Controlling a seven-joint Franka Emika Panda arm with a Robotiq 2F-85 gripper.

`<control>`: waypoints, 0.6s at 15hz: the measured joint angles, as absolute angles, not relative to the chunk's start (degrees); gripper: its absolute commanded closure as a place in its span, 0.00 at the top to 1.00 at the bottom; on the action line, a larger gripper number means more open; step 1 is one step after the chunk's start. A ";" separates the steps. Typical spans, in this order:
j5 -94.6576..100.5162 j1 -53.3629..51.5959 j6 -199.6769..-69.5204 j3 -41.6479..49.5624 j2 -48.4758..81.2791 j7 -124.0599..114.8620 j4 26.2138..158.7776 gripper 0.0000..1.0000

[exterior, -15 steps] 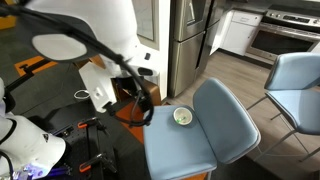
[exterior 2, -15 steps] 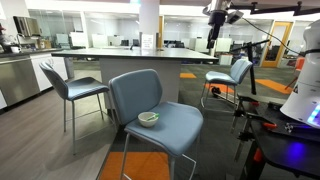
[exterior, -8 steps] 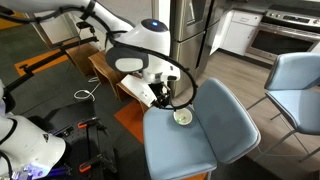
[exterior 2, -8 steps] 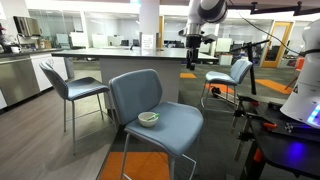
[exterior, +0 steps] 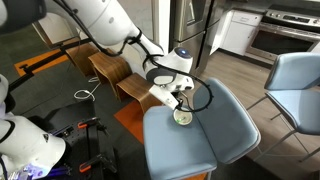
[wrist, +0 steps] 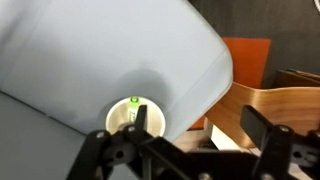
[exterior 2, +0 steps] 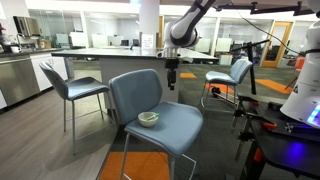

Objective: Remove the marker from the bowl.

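The small white bowl (exterior: 182,117) sits on the blue chair seat (exterior: 205,145) near the backrest; it also shows in the other exterior view (exterior 2: 148,119). In the wrist view the bowl (wrist: 122,122) holds a marker with a green cap (wrist: 135,102). My gripper (exterior: 182,99) hangs open and empty in the air above the bowl, apart from it. In an exterior view the gripper (exterior 2: 171,83) is about level with the chair's backrest. In the wrist view one finger (wrist: 140,120) overlaps the bowl and the gripper (wrist: 200,128) spans past the seat edge.
A curved wooden piece (exterior: 108,68) (wrist: 275,100) stands beside the chair over an orange floor patch (wrist: 245,55). More blue chairs stand nearby (exterior: 295,85) (exterior 2: 75,88) (exterior 2: 232,74). A steel fridge (exterior: 190,30) is behind. A counter (exterior 2: 110,58) runs behind the chairs.
The arm has swung over and come down from high above towards the chair; the gripper now hangs over the bowl. The bowl and marker have not moved.
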State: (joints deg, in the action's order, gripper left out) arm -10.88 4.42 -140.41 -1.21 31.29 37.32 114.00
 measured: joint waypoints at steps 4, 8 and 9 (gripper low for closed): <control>-8.48 6.30 -141.42 -4.66 43.01 37.18 104.66 1.00; -5.68 6.36 -141.43 -6.48 53.04 36.92 96.01 1.00; -4.91 6.36 -141.43 -6.73 55.35 36.91 93.64 0.88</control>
